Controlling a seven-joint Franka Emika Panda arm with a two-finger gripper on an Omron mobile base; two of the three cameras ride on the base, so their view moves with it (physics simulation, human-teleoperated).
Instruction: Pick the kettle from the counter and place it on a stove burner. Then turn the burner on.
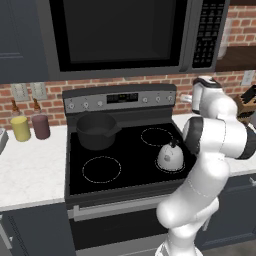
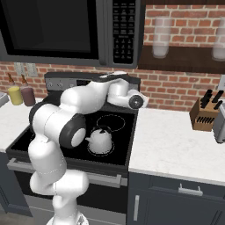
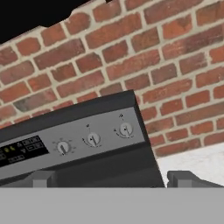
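The kettle (image 1: pixel 170 156) is sitting on a stove burner (image 1: pixel 170 167) at the front right. The gripper (image 3: pixel 111 178) is pointing at 3 knobs (image 3: pixel 92 139), jaws spread wide, holding nothing.

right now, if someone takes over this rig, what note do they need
Pincer: open, holding nothing, raised toward the stove's back control panel, facing the three knobs at its right end.
Kettle: off the counter, standing upright on the front right stove burner.
Pot: on the back left burner, untouched.
Done: kettle picked and placed.
Left: turn the knob for the kettle's burner; which of the three it is, I cannot tell from here.
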